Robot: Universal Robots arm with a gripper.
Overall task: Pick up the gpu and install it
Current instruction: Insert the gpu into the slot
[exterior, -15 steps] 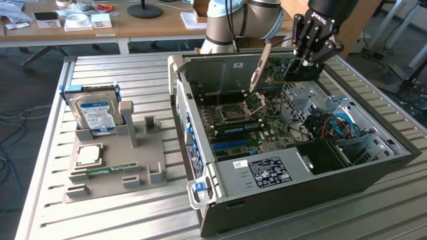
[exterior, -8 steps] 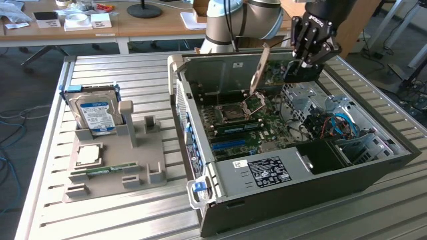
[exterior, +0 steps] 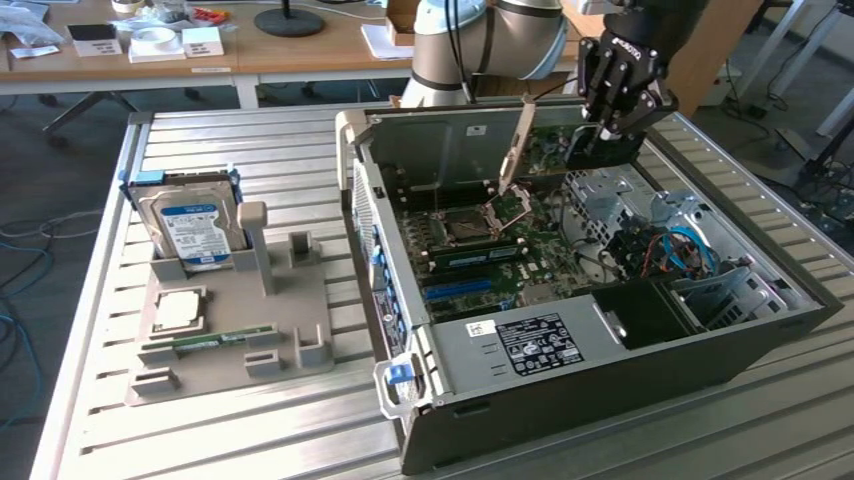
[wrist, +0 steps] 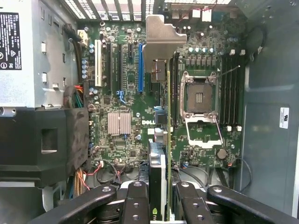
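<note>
so the tool (exterior: 617, 122) is clamped on the gpu (wrist: 158, 172), with its black fingers (wrist: 135, 201) on both flat sides. in the wrist view the card runs straight out from the tool as a thin strip seen edge-on, ending in its silver bracket (wrist: 162, 42) at the far end. there's a small green logo on the card right by the fingers.

in the exterior view the card hangs just below the tool, inside the open side of the pc case (exterior: 641, 385) and over the motherboard (wrist: 135, 149). can't tell if its edge is touching any slot.

beyond the tool, a blue slot (wrist: 140, 67) sits just to one side of the card's line. the open cpu socket (wrist: 200, 98), with its latch frame flipped up, sits to the other side. a small finned heatsink (wrist: 119, 123) is on the blue slot's side, closer to the tool. the power supply (exterior: 534, 340) with its label is at the end of the case far from the tool.

well away from the tool, outside the case on the slatted metal table (exterior: 240, 140), a gray holder (exterior: 227, 375) carries the spare bits. that's a hard drive (exterior: 194, 225) standing upright, a cpu chip (exterior: 180, 308) lying flat and a green memory stick (exterior: 211, 342).
</note>
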